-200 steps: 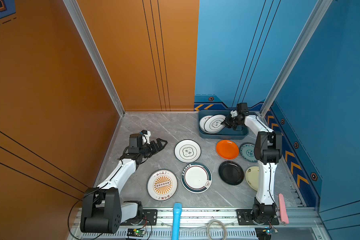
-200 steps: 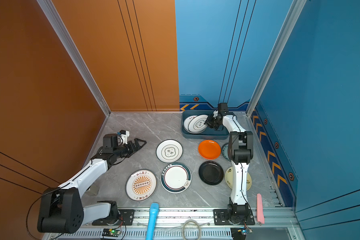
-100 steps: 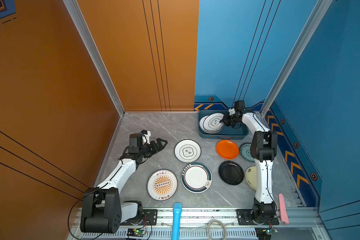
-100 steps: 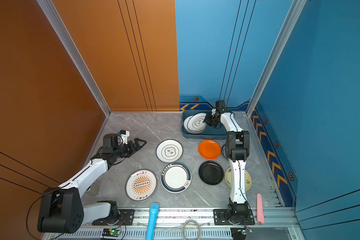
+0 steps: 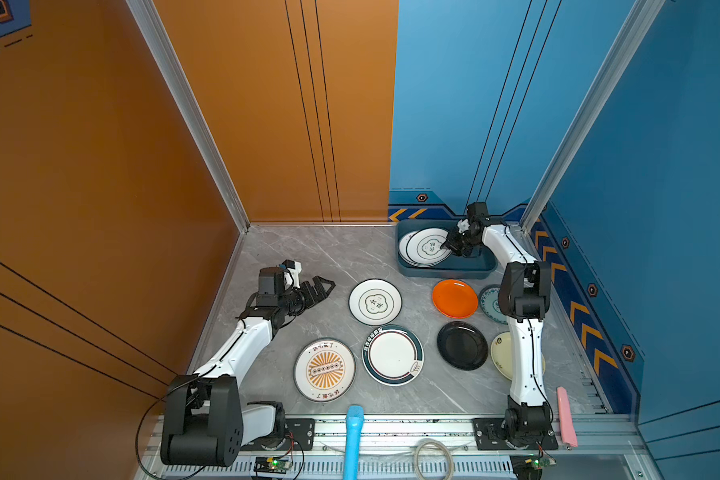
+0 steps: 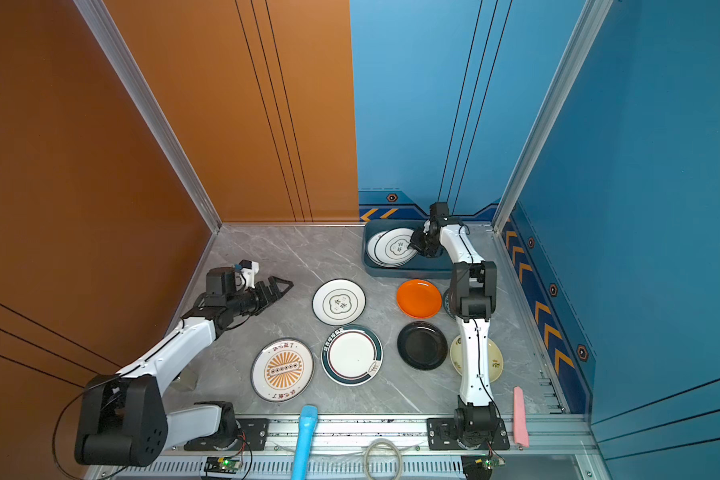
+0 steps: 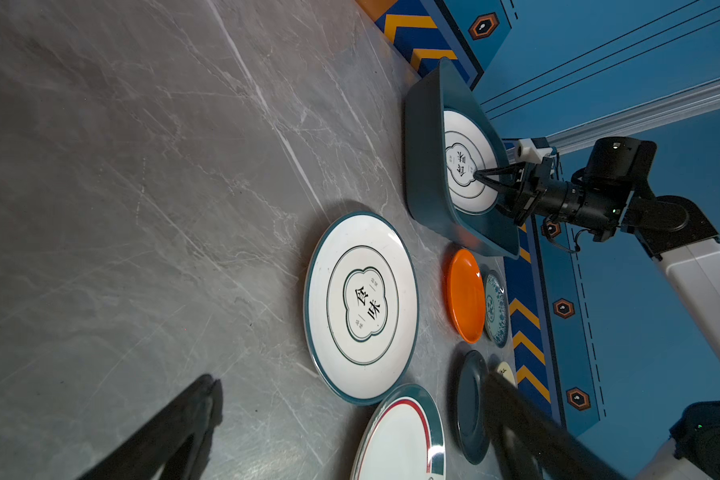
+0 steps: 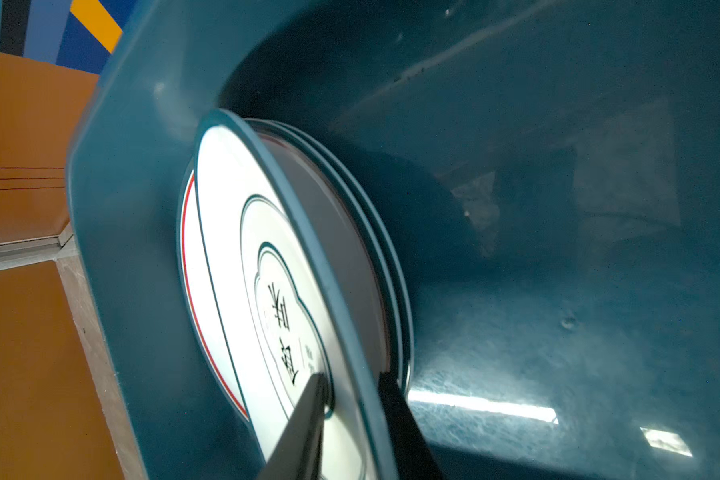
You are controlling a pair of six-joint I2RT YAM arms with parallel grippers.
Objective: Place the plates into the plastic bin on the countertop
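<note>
While the left tool (image 5: 324, 286) is held low over the desk (image 5: 329, 253) with its jaws wide apart, the right tool (image 8: 353, 376) is put into the bin (image 5: 445, 272) at the far right corner. Its fingers (image 8: 304, 424) are set on both sides of the rim of the top plate (image 5: 427, 247), which is leaned on a stack (image 5: 404, 249) in the bin's left half. Whether that rim is clamped or loose cannot be told. Seven more are laid flat on the desk: cloud plate (image 5: 375, 302), sunburst plate (image 5: 325, 370), teal-rimmed plate (image 5: 393, 355), orange plate (image 5: 454, 298), black plate (image 5: 462, 345), cream plate (image 5: 500, 353), patterned plate (image 5: 489, 303).
</note>
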